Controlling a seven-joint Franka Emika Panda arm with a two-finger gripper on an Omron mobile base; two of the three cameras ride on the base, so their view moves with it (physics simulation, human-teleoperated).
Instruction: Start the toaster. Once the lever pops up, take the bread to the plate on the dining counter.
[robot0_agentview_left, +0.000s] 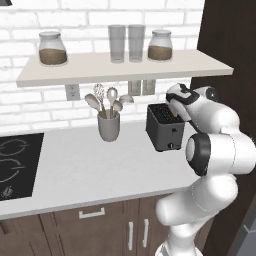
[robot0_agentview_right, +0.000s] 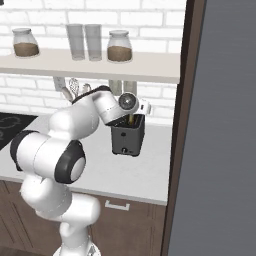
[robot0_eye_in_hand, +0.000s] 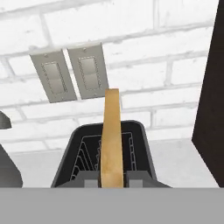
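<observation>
While the toaster (robot0_agentview_left: 165, 127) is sitting at the worktop's (robot0_agentview_left: 90, 170) right end, the end effector (robot0_eye_in_hand: 112, 183) is clamping the bread (robot0_eye_in_hand: 110, 140) edge-on above the slot, keeping it upright so it is clearing the slot walls.

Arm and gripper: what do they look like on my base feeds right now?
Glossy white, rounded arm segments with dark grey-black joint bands and round caps; the gripper has a white body with small dark finger tips. No cables or markings visible.
</observation>
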